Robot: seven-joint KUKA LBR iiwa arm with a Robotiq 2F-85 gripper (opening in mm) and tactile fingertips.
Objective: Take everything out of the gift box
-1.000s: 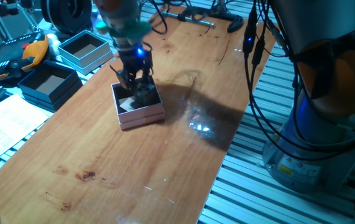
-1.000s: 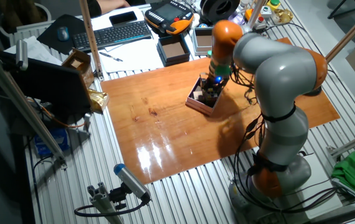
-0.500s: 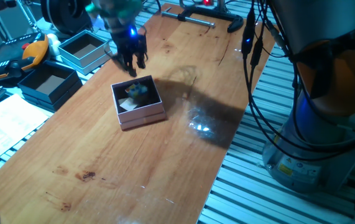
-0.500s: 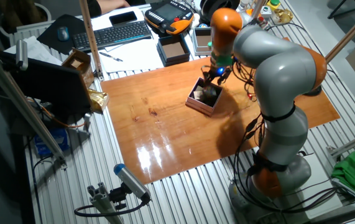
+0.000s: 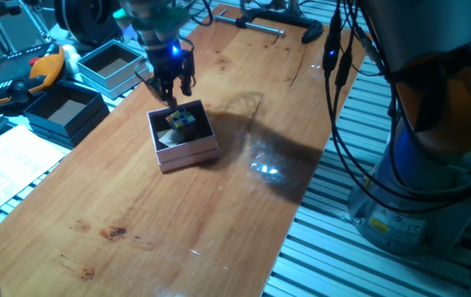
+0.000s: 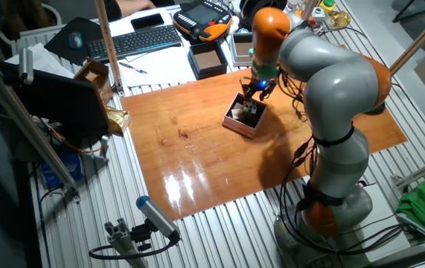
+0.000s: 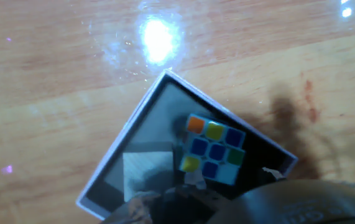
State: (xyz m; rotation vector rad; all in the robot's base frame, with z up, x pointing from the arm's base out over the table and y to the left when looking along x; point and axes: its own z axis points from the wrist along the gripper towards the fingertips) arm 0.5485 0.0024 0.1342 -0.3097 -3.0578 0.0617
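The pale-pink gift box stands on the wooden table, and it also shows in the other fixed view. Inside it lie the multicoloured puzzle cube and, beside it, the pale beige-grey block. The hand view shows the box rim, the cube and the block side by side on the dark floor. My gripper hangs just above the box's far edge, open and empty. In the hand view its fingers are a dark blur at the bottom.
A light-blue box and a dark navy box stand left of the table's edge, near an orange-black pendant. A keyboard lies farther left. The arm's base and cables stand to the right.
A second ago my gripper was down inside the gift box. It rose out empty and now hangs above the box. The cube and block stay in the box.
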